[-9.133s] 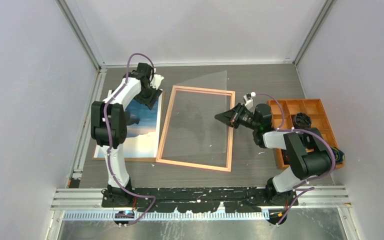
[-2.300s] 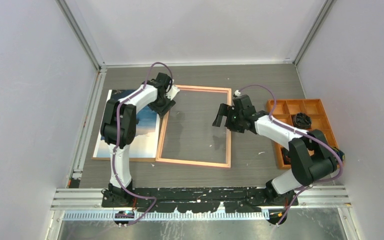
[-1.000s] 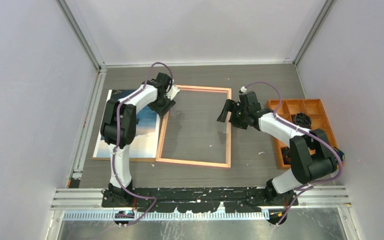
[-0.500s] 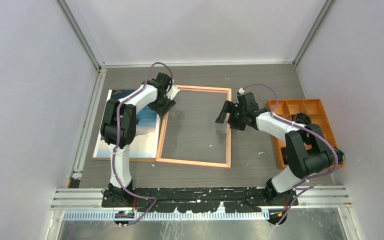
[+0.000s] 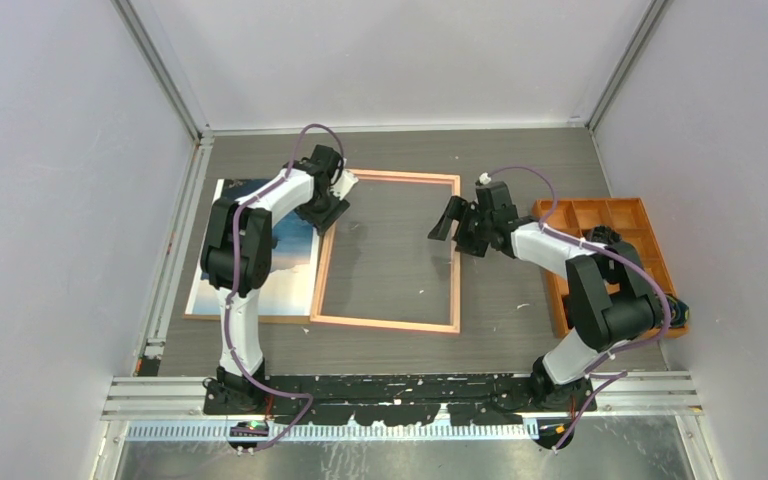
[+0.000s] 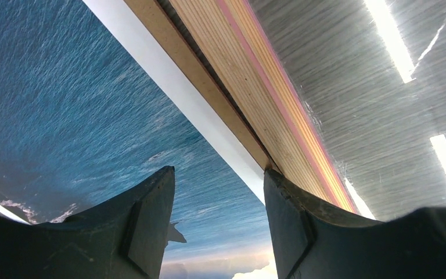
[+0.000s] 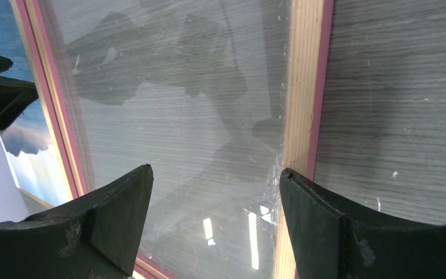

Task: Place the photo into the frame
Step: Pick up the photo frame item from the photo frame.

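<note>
On worktop (image 5: 520, 160) middle, frame (image 5: 385, 323) lying flat, wooden back up, clear pane (image 7: 168, 116) sitting inside. Photo (image 5: 295, 262) lying picture-side up on brown backing board (image 6: 203, 75), just beside frame's left rail. Left pincer (image 6: 218, 174) hanging low by frame's far left corner, fingers apart over photo's edge, gripping nothing. Right pincer (image 7: 215, 171) hanging over right rail, fingers apart, empty. Step likely: right pincer pushing frame left, towards photo. Next move calling for: pinching thin paper only, not board, then flipping it face down onto pane.

I am working in a robot lab: plain pale walls (image 5: 50, 200) box in my grey desk (image 5: 520, 160), with metal rails (image 5: 140, 396) along its edges.
</note>
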Robot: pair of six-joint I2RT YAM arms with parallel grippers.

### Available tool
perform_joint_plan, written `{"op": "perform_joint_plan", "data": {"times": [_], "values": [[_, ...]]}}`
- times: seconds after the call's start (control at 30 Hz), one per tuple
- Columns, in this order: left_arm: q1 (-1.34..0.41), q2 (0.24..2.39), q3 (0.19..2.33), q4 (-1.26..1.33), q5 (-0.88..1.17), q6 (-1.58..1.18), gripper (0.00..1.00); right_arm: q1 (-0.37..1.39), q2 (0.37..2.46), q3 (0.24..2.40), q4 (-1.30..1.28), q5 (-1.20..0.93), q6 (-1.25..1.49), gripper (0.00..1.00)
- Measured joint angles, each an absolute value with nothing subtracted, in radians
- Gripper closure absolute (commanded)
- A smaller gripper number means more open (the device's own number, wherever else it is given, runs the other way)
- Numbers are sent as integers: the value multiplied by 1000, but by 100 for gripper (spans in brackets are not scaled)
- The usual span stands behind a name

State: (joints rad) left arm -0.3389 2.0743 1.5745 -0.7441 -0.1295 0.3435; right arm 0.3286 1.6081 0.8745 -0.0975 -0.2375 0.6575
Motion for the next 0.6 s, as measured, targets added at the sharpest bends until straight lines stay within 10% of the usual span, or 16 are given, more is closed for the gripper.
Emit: {"op": "perform_joint_plan", "data": {"times": [0.6], "values": [[-324,2074,1575,-744,-198,353,40,317,1629,817,99,-319,811,17]]}}
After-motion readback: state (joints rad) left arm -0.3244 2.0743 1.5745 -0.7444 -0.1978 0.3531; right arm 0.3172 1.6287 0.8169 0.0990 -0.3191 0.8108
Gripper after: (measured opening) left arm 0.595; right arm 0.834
